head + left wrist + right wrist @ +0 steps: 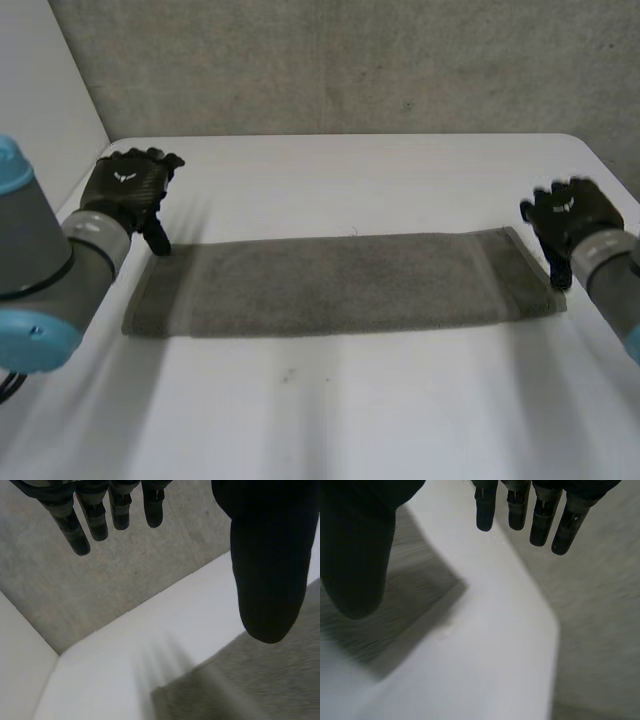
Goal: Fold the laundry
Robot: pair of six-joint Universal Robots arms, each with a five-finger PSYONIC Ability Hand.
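Note:
A grey-green towel (pixel 340 283) lies flat on the white table as a long folded strip running left to right. My left hand (pixel 128 192) hovers over its far left corner, fingers (pixel 80 525) straight and thumb (pixel 270 580) apart, holding nothing; the towel corner (pixel 240 685) lies below the thumb. My right hand (pixel 568 222) hangs by the towel's right end, fingers (pixel 540 515) straight, thumb (pixel 355 560) spread, nothing in it. Under that thumb lies the towel's right corner (pixel 405 590).
The white table (pixel 330 400) ends at a far edge against a grey concrete wall (pixel 340 60). A white panel (pixel 40 90) stands at the left. The table's right far corner (pixel 550 625) is close to my right hand.

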